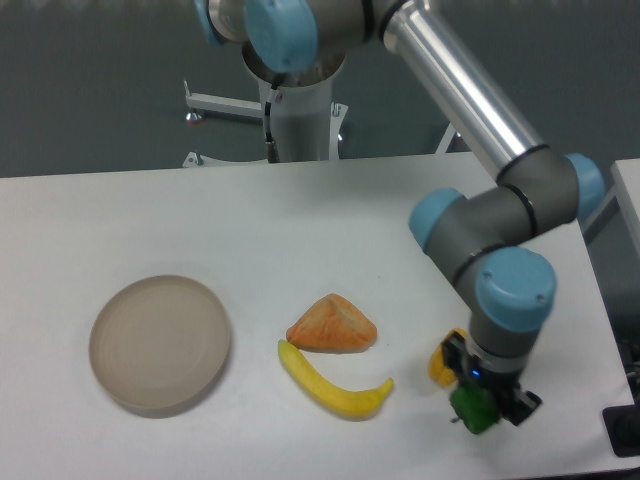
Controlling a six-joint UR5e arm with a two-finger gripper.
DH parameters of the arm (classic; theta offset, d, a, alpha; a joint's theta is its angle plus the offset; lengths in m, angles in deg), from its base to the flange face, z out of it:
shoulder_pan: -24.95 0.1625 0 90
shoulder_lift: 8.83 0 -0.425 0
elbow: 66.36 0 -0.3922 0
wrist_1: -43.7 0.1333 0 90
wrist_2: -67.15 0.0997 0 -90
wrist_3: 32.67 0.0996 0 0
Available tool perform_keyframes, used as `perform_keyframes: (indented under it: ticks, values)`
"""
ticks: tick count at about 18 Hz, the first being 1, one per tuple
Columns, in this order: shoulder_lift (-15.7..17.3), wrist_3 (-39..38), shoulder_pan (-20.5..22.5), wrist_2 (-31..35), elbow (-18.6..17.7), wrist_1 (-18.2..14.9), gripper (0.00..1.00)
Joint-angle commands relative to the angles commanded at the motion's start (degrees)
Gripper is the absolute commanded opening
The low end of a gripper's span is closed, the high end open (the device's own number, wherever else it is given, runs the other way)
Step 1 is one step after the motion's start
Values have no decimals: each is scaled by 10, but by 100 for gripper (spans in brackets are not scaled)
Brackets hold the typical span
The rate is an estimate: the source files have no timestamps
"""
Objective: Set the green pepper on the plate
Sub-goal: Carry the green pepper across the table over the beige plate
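Observation:
The green pepper point(474, 410) is small and glossy and sits between the fingers of my gripper point(482, 408) near the table's front right, held well above the surface. The gripper is shut on it and points straight down. The beige plate point(160, 343) lies flat at the front left of the table, far from the gripper, with nothing on it.
A yellow pepper point(442, 360) sits right behind the gripper, partly hidden by the wrist. A yellow banana point(332, 384) and an orange wedge-shaped piece point(332, 325) lie between gripper and plate. A dark object point(624, 432) stands at the right edge.

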Motion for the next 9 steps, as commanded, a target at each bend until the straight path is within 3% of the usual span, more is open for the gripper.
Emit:
perform_keyframes:
  ticks: [5, 9]
  values:
    - [58, -95, -38, -48, -33, -31, 48]
    - [81, -201, -83, -59, -41, -40, 47]
